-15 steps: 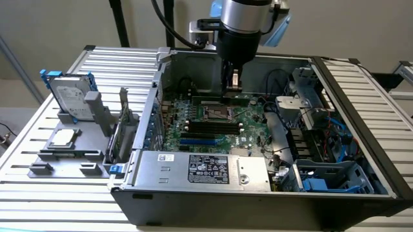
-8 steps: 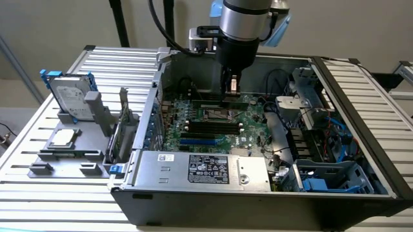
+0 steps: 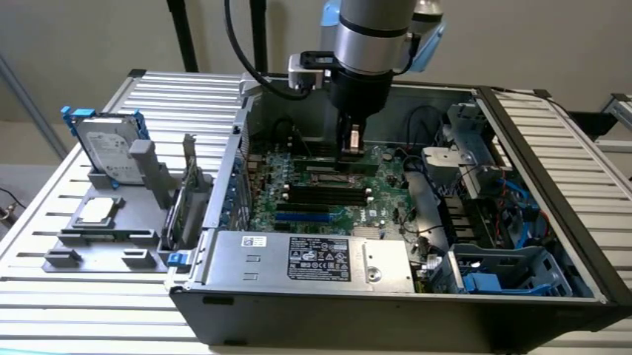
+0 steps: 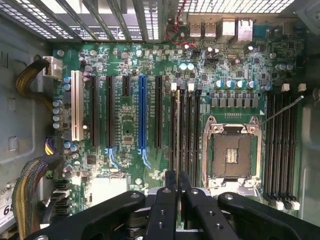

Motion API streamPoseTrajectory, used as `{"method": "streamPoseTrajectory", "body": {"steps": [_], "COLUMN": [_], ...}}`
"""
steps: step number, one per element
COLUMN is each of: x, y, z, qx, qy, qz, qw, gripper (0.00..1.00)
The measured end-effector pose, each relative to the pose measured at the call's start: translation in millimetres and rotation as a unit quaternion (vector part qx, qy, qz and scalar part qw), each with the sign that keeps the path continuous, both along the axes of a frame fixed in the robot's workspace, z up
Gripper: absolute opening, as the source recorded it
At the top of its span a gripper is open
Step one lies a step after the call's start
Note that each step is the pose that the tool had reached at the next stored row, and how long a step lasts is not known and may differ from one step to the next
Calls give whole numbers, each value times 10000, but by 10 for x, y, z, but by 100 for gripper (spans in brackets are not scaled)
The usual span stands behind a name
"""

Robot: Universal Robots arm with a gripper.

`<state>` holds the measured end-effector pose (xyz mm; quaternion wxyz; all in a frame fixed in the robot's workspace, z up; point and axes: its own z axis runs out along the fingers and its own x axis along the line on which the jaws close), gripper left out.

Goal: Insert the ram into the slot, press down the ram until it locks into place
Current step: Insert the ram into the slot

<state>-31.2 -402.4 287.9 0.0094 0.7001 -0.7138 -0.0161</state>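
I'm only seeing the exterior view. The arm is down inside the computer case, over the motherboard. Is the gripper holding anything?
Observer: Yes. In the wrist view the gripper is shut on the ram, a thin stick seen edge-on.
Operator: How does it sit relative to the memory sockets?
Observer: It runs lengthwise along the slot, one of several parallel black sockets beside the CPU socket. I cannot tell whether it is seated.
Operator: Any memory on the other side of the CPU socket?
Observer: A second bank of black sockets lies there, and it looks empty.
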Motion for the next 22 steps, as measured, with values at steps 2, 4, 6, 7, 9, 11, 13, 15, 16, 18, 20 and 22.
{"method": "streamPoseTrajectory", "body": {"steps": [2,4,6,7,9,11,13,15,16,18,20,22], "x": [-3,-7,-11,-13,-17,-20,-23,-24,-24,-25,-25,-25], "y": [0,0,0,0,0,0,0,0,0,0,0,0], "z": [-36,-72,-107,-125,-161,-193,-222,-246,-256,-272,-282,-291], "qx": [-1,-1,-3,-3,-4,-5,-7,-9,-9,-10,-10,-10], "qy": [0,0,0,0,0,0,0,0,0,0,0,0], "qz": [-8,-14,-21,-24,-29,-32,-35,-36,-36,-36,-36,-36], "qw": [10000,10000,10000,10000,10000,10000,10000,10000,10000,10000,10000,10000], "gripper": [13,13,13,13,13,13,13,13,13,13,13,13]}}
